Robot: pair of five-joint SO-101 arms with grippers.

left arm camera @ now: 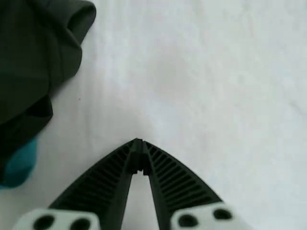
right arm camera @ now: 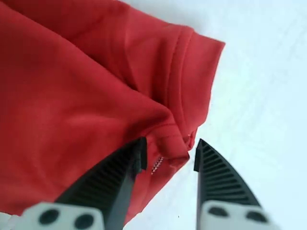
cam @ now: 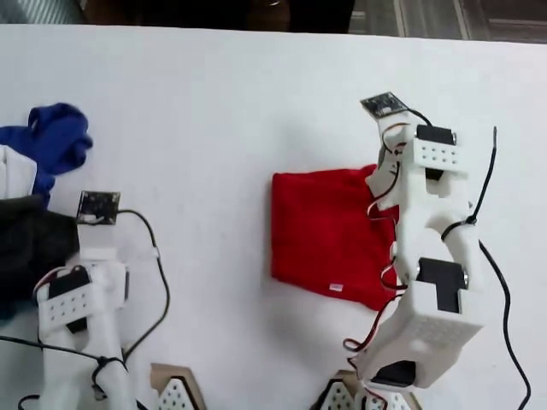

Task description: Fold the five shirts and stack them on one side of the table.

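- Red shirt (cam: 329, 235) (right arm camera: 72, 86): folded into a rough rectangle and lying flat on the table (cam: 214, 102), right of centre. A small white label shows near one edge. One corner is bunched up, and the stitched hem there is raised.
- Blue shirt (cam: 55, 141): unfolded and crumpled, at the far left of the table.
- White shirt (cam: 13, 175): at the left edge, between the blue and black shirts, mostly cut off.
- Black shirt (cam: 30, 248) (left arm camera: 33, 57): an unfolded, loose heap at the left edge.
- Teal shirt (left arm camera: 19, 165): a small part protrudes from under the black shirt.
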